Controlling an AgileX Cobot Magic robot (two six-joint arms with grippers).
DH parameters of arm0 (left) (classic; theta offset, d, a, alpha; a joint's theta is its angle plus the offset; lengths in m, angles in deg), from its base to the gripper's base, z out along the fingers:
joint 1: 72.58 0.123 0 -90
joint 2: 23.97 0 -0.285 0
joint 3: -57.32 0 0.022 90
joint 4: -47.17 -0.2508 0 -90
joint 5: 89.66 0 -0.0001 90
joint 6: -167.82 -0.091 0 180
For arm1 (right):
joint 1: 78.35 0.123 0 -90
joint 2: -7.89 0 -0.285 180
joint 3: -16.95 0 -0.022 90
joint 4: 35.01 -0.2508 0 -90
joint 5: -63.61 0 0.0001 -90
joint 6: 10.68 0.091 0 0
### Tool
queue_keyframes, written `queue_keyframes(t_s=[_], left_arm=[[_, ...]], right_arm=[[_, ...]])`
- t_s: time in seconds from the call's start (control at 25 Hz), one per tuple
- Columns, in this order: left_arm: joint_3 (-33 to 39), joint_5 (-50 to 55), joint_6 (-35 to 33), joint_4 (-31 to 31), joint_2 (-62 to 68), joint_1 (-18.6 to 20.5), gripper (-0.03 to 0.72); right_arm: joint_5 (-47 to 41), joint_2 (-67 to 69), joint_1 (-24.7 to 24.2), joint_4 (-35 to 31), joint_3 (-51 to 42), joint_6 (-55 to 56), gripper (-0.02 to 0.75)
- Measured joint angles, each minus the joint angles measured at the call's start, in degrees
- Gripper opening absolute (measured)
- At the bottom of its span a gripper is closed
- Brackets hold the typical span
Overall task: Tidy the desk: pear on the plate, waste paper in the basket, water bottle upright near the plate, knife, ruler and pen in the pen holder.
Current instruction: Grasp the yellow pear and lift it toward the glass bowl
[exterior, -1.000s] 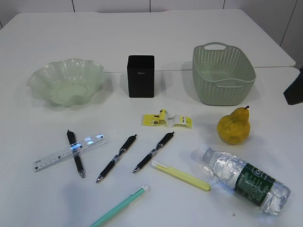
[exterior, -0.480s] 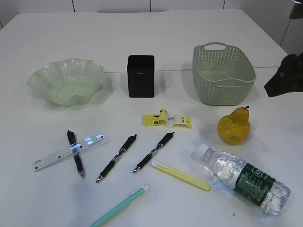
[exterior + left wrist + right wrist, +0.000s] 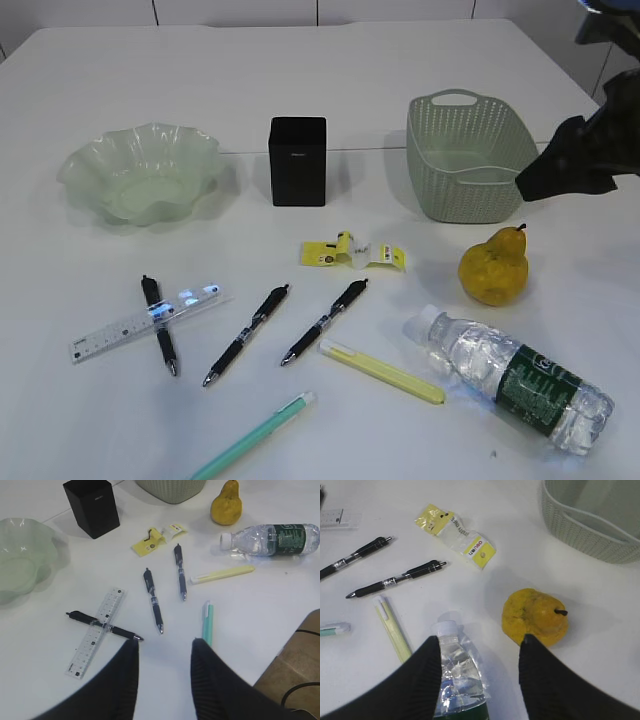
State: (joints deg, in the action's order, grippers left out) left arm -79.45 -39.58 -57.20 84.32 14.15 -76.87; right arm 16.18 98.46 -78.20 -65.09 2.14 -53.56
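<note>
Scanning your worktop (image 3: 320, 90) left to right, you see the plate (image 3: 140, 172) at nine o'clock, the pear (image 3: 494, 266) at three o'clock beside the lying water bottle (image 3: 510, 378), your left tool (image 3: 162, 660) spread and empty, your right tool (image 3: 480, 652) likewise spread above the pear.

Bare desk (image 3: 300, 90) is seen behind the plate (image 3: 140, 172), pen holder (image 3: 297, 160) and basket (image 3: 470, 157). In front, room is crowded by pens (image 3: 246, 334), ruler (image 3: 145, 322), knife (image 3: 381, 371), pear (image 3: 494, 266) and the lying bottle (image 3: 510, 380).
</note>
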Motion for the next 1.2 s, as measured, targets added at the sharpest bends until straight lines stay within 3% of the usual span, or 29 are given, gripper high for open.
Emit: queue_keyframes(t_s=[1.2], left_arm=[[0.0, -0.3, -2.6, 0.5, 2.5, 0.0, 0.245]], right_arm=[[10.5, 11.4, -1.2, 1.7, 0.0, -3.5, 0.406]])
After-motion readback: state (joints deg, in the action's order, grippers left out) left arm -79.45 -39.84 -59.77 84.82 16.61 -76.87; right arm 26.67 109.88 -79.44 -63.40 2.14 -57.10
